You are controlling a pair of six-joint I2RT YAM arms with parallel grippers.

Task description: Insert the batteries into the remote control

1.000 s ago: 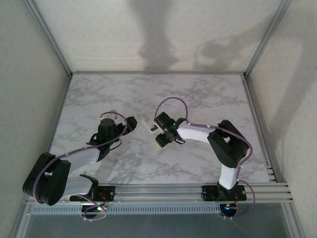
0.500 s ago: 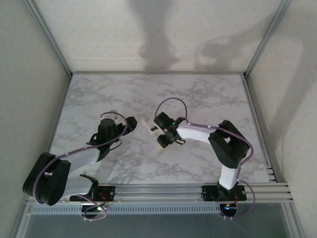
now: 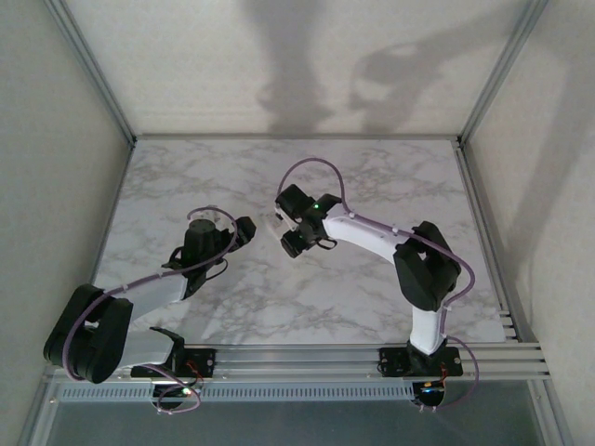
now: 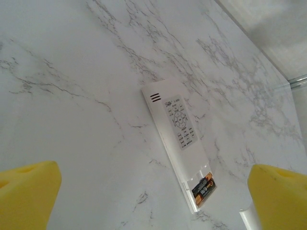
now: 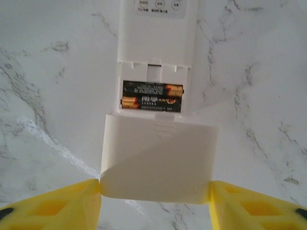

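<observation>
The white remote control (image 4: pixel 176 135) lies flat on the marble table with its button side up. Its end compartment is uncovered, and two batteries (image 5: pixel 152 97) with copper ends lie side by side inside it. My right gripper (image 5: pixel 156 203) is shut on a white battery cover (image 5: pixel 158 158), pinched by its side edges between the yellow fingers (image 5: pixel 53 206). The cover's front edge is held above the table, still apart from the compartment's end. My left gripper (image 4: pixel 153 201) stands open above the table, short of the remote's battery end (image 4: pixel 204 188). From above, the remote (image 3: pixel 274 223) lies between both grippers.
The marble tabletop (image 3: pixel 372 186) is fenced by white walls with metal frame posts (image 3: pixel 93 70). The arm bases stand on a rail (image 3: pixel 297 358) at the near edge. The table's far edge (image 4: pixel 297 81) shows past the remote.
The right arm has swung away from me and to the left, carrying the cover toward the remote's open end. The left arm has stayed put.
</observation>
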